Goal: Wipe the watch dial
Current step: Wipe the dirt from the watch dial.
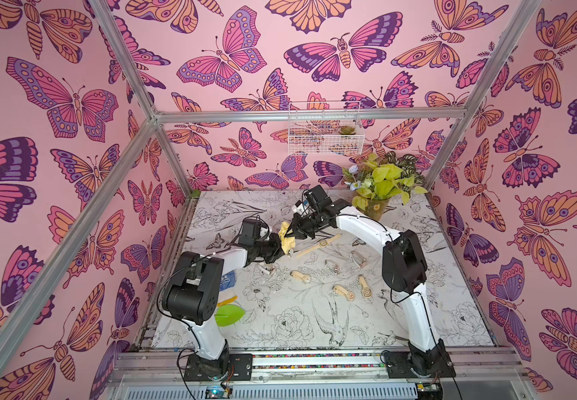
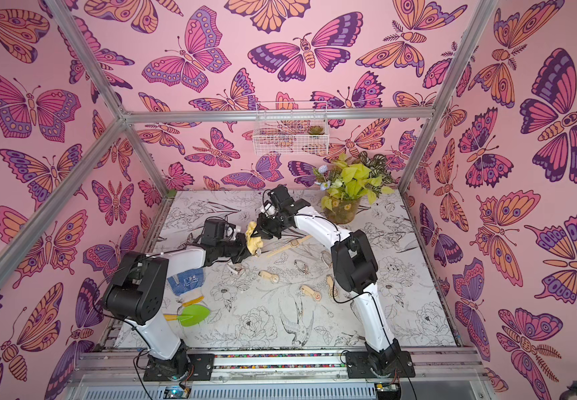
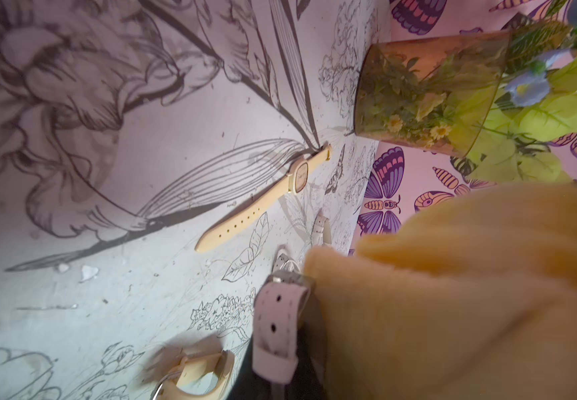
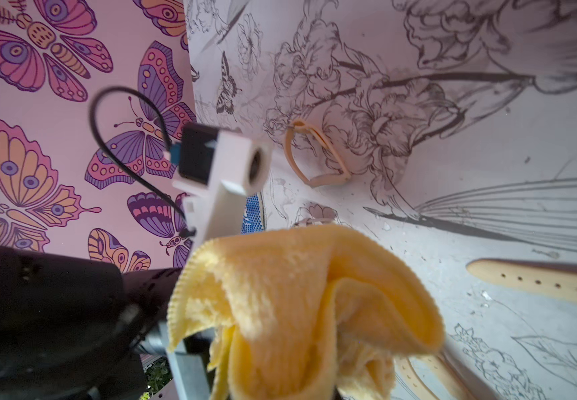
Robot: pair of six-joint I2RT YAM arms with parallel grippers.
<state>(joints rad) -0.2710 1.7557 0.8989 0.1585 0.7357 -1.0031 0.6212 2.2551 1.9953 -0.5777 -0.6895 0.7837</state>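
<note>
Centrally in both top views, grips a bunched, fluffy yellow cloth (image 1: 287, 242) in the closed right end effector (image 1: 294, 232), elbow arched high at frame right. Reaches in low from lower left with the left end effector (image 1: 282, 248), clamped on a watch (image 3: 275, 329) with a pale pink, punched strap. Holds cloth against the watch above the table (image 1: 280, 311), dial hidden behind it.

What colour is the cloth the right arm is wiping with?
The cloth is pale yellow, with a fluffy texture. It shows best in the right wrist view.

Bright, even light — soft shadows; wrist views warped, yellow cloth (image 4: 314, 294) blurred.
</note>
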